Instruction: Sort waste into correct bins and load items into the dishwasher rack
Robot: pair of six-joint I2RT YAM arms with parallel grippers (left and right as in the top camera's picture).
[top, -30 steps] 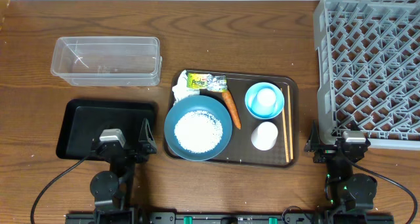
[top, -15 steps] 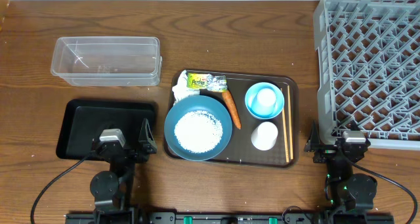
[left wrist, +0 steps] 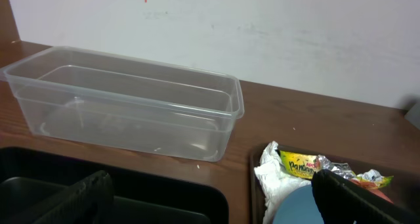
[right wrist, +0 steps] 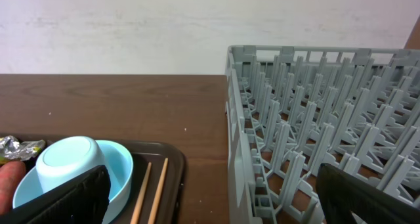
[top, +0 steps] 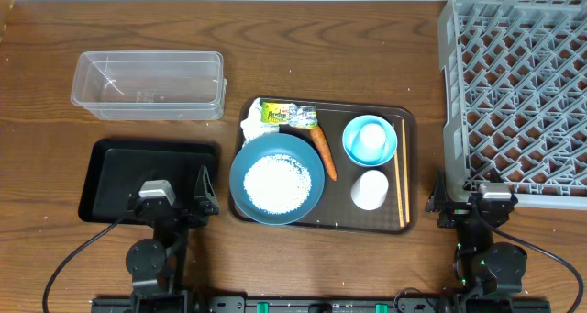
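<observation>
Status: no step of the task looks done.

Left fingers stand wide apart and hold nothing, well above the near end of the black tray, which is bare. Right fingers are likewise apart and empty, just beside the near corner of the dishwasher rack.

Between the two arms sits the brown tray, carrying every item:
- Near left: the blue plate-bowl with rice in it.
- Near right: a white cup.
- Along the right rim: the chopsticks.
- Behind these: the carrot against the plate-bowl, and the light-blue bowl with a second cup inside.
- Far left corner: the tissue and the wrapper, touching.

Farther back on the worktop, the clear tub is empty. The rack holds nothing.

Judged remaining:
- All four waste items go to the bins.
- Both bowls, both cups and the chopsticks go to the rack.
- The rice likely has to leave the plate-bowl first.
</observation>
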